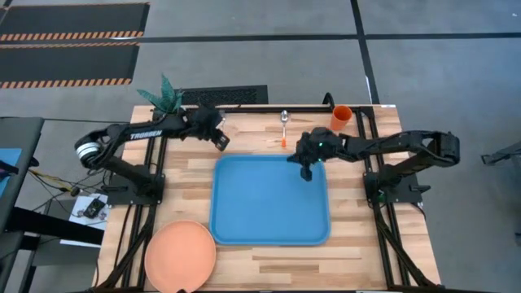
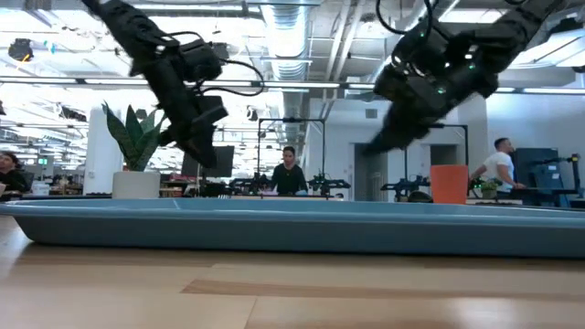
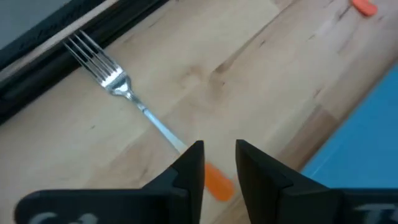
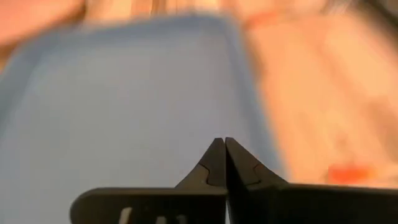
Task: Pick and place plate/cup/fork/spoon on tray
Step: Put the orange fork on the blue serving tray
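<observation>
The fork (image 3: pixel 118 87) lies flat on the wood by the black rail at the table's far edge, tines away from my left gripper (image 3: pixel 219 163). That gripper hovers open above the fork's orange handle (image 3: pixel 217 183), raised over the table (image 2: pixel 208 151). The spoon (image 1: pixel 284 126) lies on the wood beyond the blue tray (image 1: pixel 270 199). The orange cup (image 1: pixel 342 116) stands at the far right. The salmon plate (image 1: pixel 179 255) rests at the near left corner. My right gripper (image 1: pixel 307 171) hangs shut and empty over the tray's far right corner (image 4: pixel 224 146).
A white pot with a green plant (image 1: pixel 165 98) stands at the far left corner. Black frame rails run along the table's far edge (image 1: pixel 269 107) and both sides. Bare wood lies near the tray's front edge (image 1: pixel 326 260).
</observation>
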Available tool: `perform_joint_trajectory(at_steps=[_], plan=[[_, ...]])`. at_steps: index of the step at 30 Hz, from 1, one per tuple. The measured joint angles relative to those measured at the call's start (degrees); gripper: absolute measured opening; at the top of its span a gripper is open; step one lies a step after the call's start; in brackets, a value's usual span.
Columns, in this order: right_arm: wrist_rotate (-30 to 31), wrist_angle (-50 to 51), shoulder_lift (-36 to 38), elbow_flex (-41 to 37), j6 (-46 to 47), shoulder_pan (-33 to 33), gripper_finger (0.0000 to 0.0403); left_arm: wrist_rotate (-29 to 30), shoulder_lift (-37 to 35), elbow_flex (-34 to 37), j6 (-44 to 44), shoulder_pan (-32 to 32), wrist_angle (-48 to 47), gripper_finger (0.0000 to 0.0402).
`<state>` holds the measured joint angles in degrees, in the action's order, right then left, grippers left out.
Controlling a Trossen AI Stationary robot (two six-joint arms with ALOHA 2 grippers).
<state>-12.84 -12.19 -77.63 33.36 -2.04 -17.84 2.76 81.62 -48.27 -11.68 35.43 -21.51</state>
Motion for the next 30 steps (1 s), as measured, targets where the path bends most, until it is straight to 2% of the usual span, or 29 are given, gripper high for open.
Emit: perform_joint_trajectory(at_steps=[4,11,16,18,23,30], plan=[[-0.2,-6.8,1.8,0.0,-0.5,-1.1,0.0007,0.0,7.3,-9.7,1.1,0.2,-9.5,0.0109],[1.0,-3.3,4.6,-0.5,-3.0,0.2,0.0009,2.2,20.2,-24.9,-0.7,2.5,-23.0,0.0144],[1.4,-4.5,6.3,-3.8,-4.2,0.6,0.001,0.7,27.3,-32.5,-2.6,5.9,-28.5,0.0152],[1.4,-4.8,7.6,-4.7,-4.4,0.2,0.001,-0.8,29.8,-34.7,-3.4,7.2,-30.2,0.0152],[1.4,-6.9,10.4,-6.5,-4.5,-0.4,0.001,-0.4,35.1,-38.5,-5.6,9.4,-34.7,0.0152],[1.4,-7.1,12.2,-6.7,-4.7,0.1,0.001,-1.2,39.5,-39.1,-6.8,11.1,-34.5,0.014]])
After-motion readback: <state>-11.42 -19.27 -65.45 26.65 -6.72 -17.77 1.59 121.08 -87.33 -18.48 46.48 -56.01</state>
